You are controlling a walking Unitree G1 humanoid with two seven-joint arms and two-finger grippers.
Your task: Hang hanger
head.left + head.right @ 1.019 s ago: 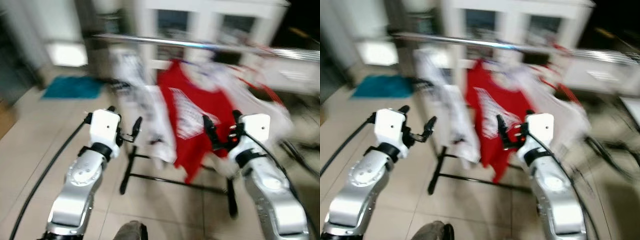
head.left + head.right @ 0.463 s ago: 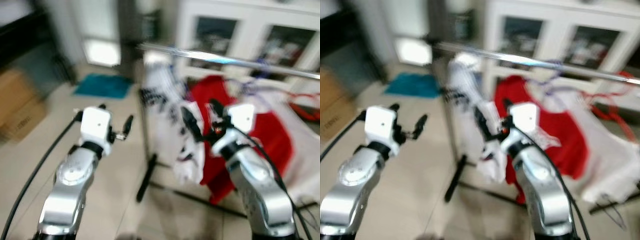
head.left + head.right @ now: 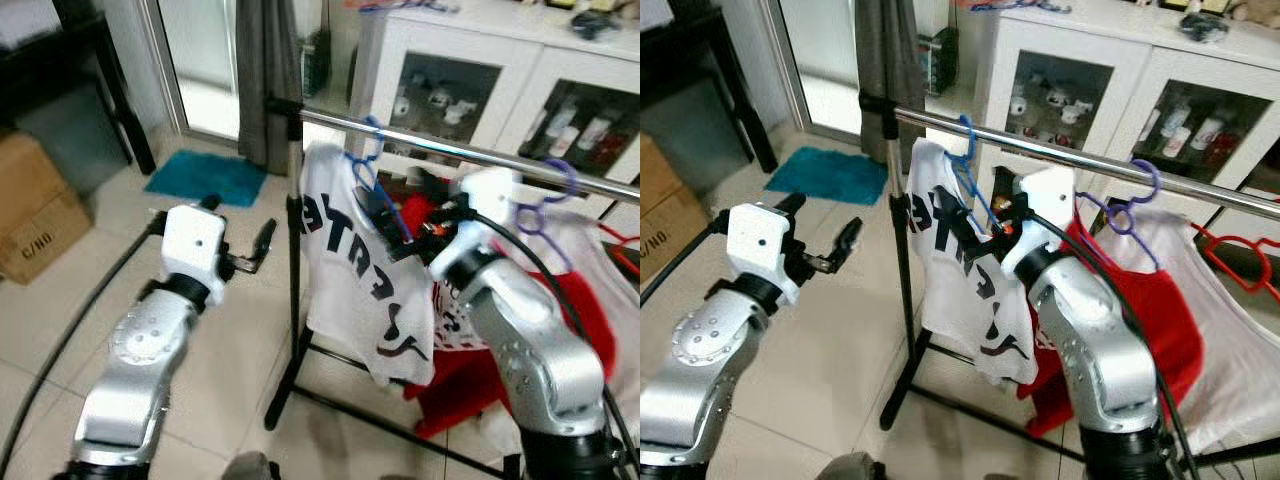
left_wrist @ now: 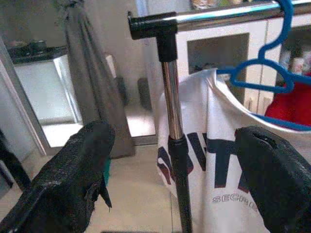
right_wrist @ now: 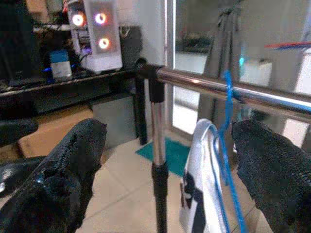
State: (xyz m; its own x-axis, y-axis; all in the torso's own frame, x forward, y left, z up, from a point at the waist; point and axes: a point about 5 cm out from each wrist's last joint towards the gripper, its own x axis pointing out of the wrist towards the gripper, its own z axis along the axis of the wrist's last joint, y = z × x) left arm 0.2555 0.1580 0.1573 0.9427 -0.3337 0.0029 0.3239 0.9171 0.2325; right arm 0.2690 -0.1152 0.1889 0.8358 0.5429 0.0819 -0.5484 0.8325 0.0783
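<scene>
While blue hanger point(image 3: 970, 170) w/ white tee is hanging on rail point(image 3: 1060, 150), both grippers' fingers are gaping, empty: left point(image 3: 825, 235) at 9 o'clock, right point(image 3: 965, 225) below.

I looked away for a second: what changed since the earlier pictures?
The camera swung left and steadied. The right gripper rose from the red shirt to the blue hanger carrying the white shirt on the rail. Both grippers stayed open, left gripper idle.

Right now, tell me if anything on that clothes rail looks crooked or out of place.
Nothing stands out. The blue hanger is hooked over the rail with the white printed shirt hanging from it, and the purple hanger hangs further along. Both hands, left and right, are open and hold nothing.
</scene>
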